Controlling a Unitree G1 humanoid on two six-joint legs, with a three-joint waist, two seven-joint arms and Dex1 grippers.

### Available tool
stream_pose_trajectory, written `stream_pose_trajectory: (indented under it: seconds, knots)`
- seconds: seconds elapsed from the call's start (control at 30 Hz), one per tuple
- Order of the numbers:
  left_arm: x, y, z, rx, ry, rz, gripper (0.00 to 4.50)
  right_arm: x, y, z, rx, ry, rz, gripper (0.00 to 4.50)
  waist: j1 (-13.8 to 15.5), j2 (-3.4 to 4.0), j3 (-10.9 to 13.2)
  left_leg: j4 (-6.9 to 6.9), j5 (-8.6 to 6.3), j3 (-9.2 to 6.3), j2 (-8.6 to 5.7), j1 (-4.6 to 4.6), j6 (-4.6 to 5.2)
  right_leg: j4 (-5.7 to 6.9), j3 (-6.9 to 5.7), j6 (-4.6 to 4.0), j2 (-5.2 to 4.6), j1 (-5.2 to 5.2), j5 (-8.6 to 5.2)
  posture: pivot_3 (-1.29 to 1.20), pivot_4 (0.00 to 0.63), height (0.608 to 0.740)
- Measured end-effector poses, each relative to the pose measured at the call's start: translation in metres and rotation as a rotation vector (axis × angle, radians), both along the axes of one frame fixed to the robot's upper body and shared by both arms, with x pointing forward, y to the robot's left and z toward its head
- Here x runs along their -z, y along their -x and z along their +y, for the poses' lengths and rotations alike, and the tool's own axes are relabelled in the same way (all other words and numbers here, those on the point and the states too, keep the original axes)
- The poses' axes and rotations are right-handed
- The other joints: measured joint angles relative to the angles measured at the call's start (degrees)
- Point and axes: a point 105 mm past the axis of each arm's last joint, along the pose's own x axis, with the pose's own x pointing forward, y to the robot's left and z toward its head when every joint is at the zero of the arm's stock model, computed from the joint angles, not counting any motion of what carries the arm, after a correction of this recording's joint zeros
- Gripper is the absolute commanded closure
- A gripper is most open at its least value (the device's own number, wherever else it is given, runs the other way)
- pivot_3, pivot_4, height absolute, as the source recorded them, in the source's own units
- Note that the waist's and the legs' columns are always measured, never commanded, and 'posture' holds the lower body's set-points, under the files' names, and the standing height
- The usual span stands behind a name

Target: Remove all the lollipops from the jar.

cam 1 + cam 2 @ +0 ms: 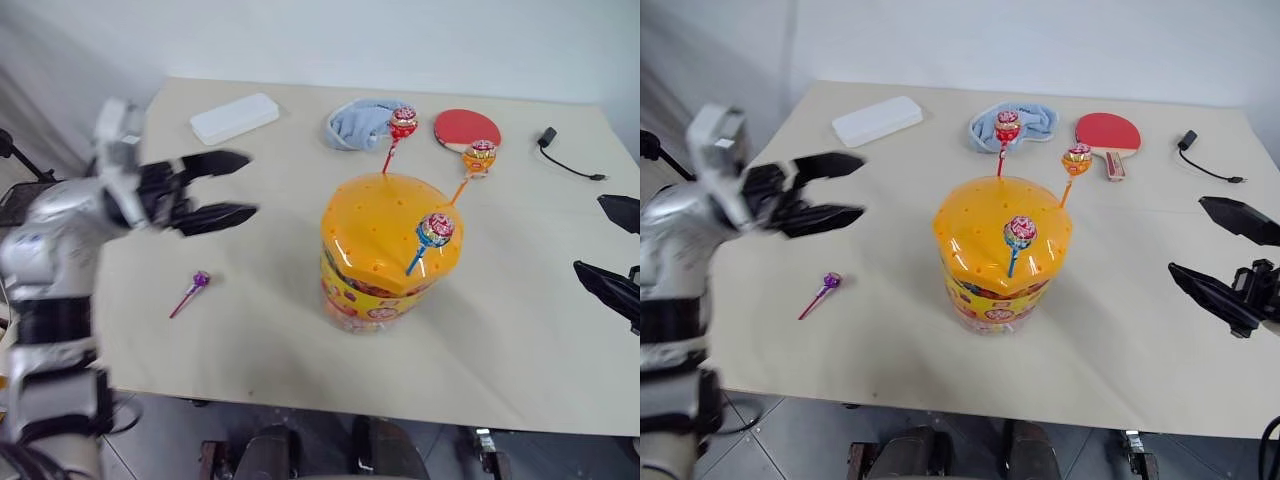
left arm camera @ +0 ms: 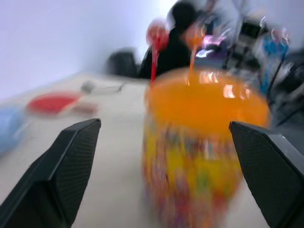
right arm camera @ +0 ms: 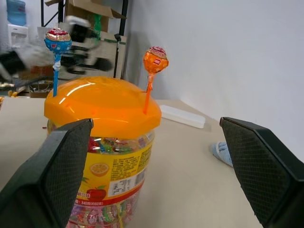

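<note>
The jar, a clear tub with a colourful label and a dotted orange lid, stands mid-table. Three lollipops stick up from its lid: a red one at the back, an orange one at the back right and a blue-pink one at the front. A purple lollipop lies on the table to the jar's left. My left gripper hangs open and empty above the table, left of the jar, pointing at it. At the right, my right gripper is open and empty, clear of the jar.
A white box, a blue cloth, a red paddle and a black plug with a cable lie along the table's far side. The table's near edge runs well in front of the jar.
</note>
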Motion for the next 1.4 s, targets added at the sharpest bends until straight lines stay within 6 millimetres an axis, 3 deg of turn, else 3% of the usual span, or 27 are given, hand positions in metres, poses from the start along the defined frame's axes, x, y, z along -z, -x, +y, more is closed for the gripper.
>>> stream_pose_trajectory:
  seconds: [0.23,0.43,0.53,0.9,0.97,1.1,1.27,1.33,1.4]
  knots:
    - [-0.015,-0.031,-0.073,0.158,0.018,0.101,0.02,0.002,0.007,0.005,0.037,-0.027,-0.008,0.0,0.39,-0.13,0.08,0.07,0.03,0.06,0.06,-0.01,0.05,-0.06,0.05,0.07,0.19,-0.01,0.03,0.0,0.15,0.74]
    - [-0.008,-0.04,-0.103,0.213,-0.074,0.147,0.02,0.006,0.012,0.01,0.062,-0.044,-0.003,0.0,0.36,-0.13,0.08,0.06,0.04,0.05,0.03,-0.07,0.1,-0.17,0.06,0.14,0.19,-0.01,0.07,0.0,0.15,0.74]
    - [-0.005,-0.04,-0.115,0.237,-0.088,0.173,0.57,0.008,0.014,0.011,0.073,-0.05,-0.007,0.0,0.34,-0.16,0.09,0.07,0.04,0.02,0.03,-0.09,0.1,-0.18,0.05,0.14,0.19,-0.02,0.07,0.0,0.15,0.74]
    - [-0.004,-0.041,-0.123,0.274,-0.092,0.146,3.94,0.012,0.016,0.009,0.109,-0.064,0.003,0.0,0.34,-0.16,0.09,0.07,0.04,-0.01,0.02,-0.09,0.12,-0.16,0.03,0.14,0.15,-0.01,0.07,0.0,0.15,0.74]
    - [-0.007,-0.042,-0.119,0.268,-0.062,0.15,4.46,0.012,0.016,0.009,0.112,-0.064,-0.002,0.0,0.31,-0.16,0.1,0.07,0.04,-0.01,0.03,-0.09,0.12,-0.15,0.02,0.14,0.15,-0.02,0.07,0.0,0.15,0.74]
    - [-0.026,-0.045,-0.102,0.257,0.078,0.156,4.46,0.012,0.015,0.01,0.105,-0.067,-0.003,0.0,0.06,-0.16,0.1,0.07,0.04,-0.03,0.05,-0.1,0.12,-0.13,0.03,0.14,0.14,-0.03,0.07,0.0,0.15,0.74]
    - [-0.047,-0.04,-0.036,0.171,0.226,0.189,4.46,0.008,0.012,0.015,0.074,-0.086,-0.016,0.0,-1.07,-0.14,0.1,0.06,0.06,-0.1,0.11,-0.03,0.07,-0.01,0.06,0.1,0.08,-0.05,0.05,0.0,0.15,0.74]
    - [-0.031,-0.039,-0.005,0.045,0.173,0.213,4.46,0.008,0.01,0.018,0.055,-0.088,-0.015,0.0,-1.29,-0.13,0.1,0.05,0.06,-0.08,0.1,0.0,0.07,0.01,0.1,0.1,-0.05,-0.05,0.05,0.0,0.15,0.74]
    - [0.009,-0.035,0.05,-0.228,0.0,0.257,4.46,0.007,0.007,0.023,0.026,-0.096,-0.017,0.0,-2.21,-0.09,0.11,-0.03,0.04,-0.08,0.11,0.13,0.01,0.07,0.23,0.04,-0.09,-0.04,0.02,0.0,0.15,0.74]
